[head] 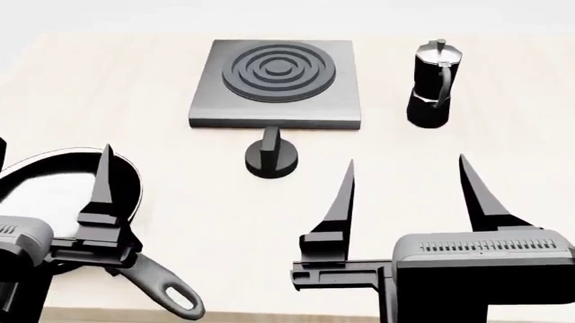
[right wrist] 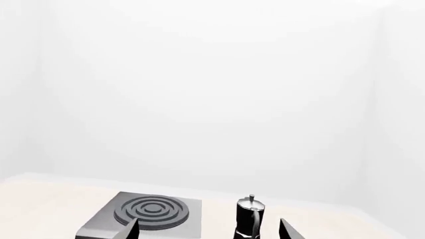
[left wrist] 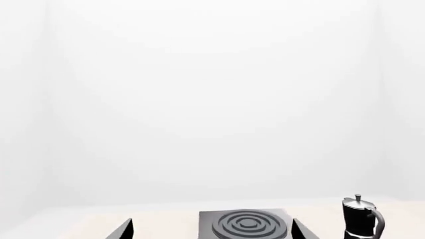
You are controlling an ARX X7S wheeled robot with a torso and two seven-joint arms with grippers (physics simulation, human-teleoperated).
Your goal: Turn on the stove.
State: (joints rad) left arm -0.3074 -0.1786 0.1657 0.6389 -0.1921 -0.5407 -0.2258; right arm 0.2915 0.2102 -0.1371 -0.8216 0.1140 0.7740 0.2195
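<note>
Pale wood-toned tabletop (head: 449, 175) fills the head view under blank white walls. Nearest the camera, the right gripper (head: 409, 185) hovers with its two black fingers spread wide, nothing between them, pointing away toward the stove. The left gripper (head: 54, 175) hangs over the black frying pan (head: 54, 182); only one of its fingers shows clearly, so I cannot tell its spread there, though the left wrist view shows two tips wide apart. Beyond the grippers sits the stove's knob (head: 271, 156), its raised fin running lengthwise toward the stove. Just behind it lies the stove (head: 277, 84), square and flat, its ringed burner facing up. Right of the stove stands the moka pot (head: 434, 82), upright.
</note>
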